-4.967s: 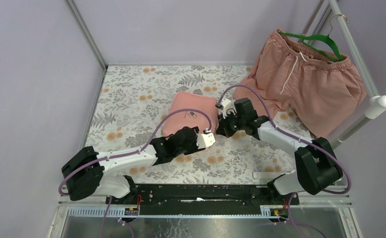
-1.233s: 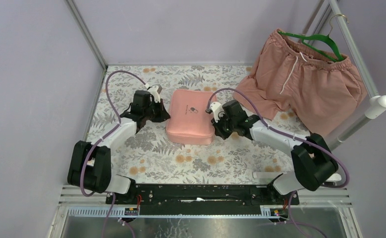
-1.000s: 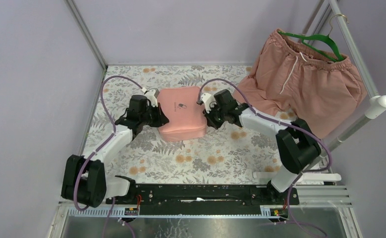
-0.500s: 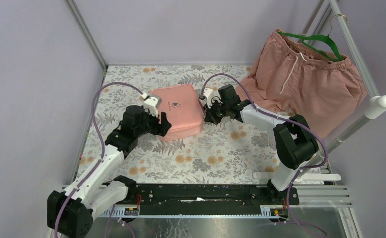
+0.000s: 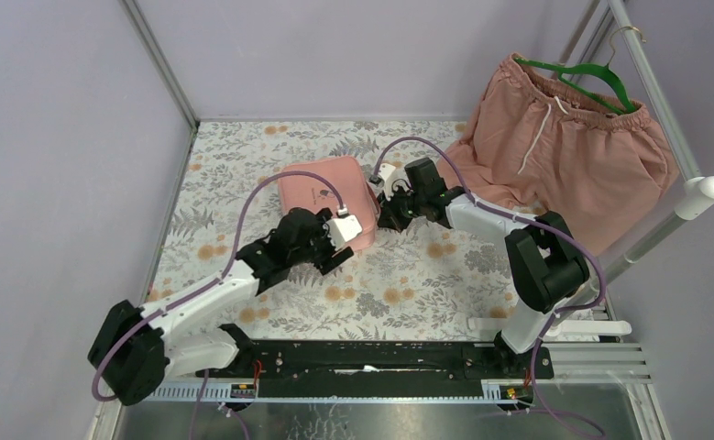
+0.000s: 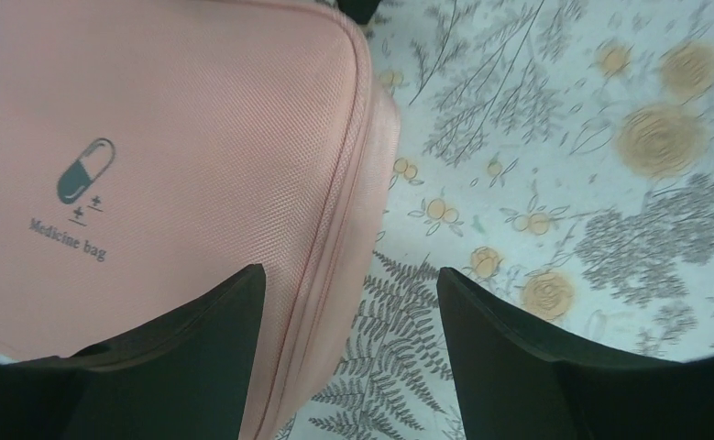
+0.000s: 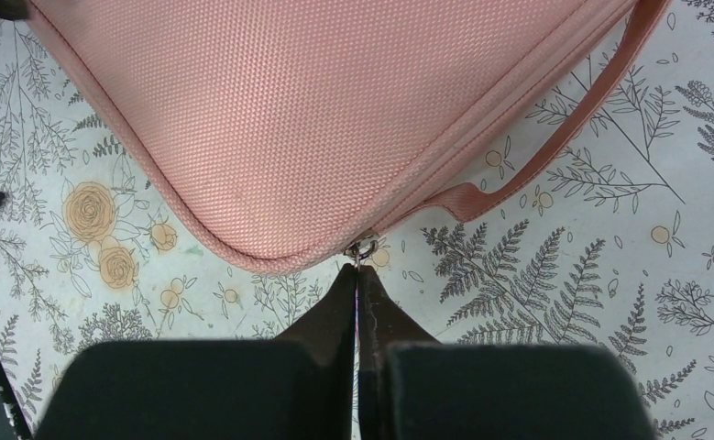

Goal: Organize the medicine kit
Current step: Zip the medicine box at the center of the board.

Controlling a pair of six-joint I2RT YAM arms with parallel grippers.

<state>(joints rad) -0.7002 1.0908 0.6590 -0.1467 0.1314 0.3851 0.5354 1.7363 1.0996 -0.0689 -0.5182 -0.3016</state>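
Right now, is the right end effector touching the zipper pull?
Touching. The right wrist view shows the right end effector shut on the zipper pull at the corner of the medicine kit.

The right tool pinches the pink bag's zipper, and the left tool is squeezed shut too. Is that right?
Not quite. The left tool is open, spread wide over the edge of the pink bag, as the left wrist view shows. The right tool does pinch the zipper pull.
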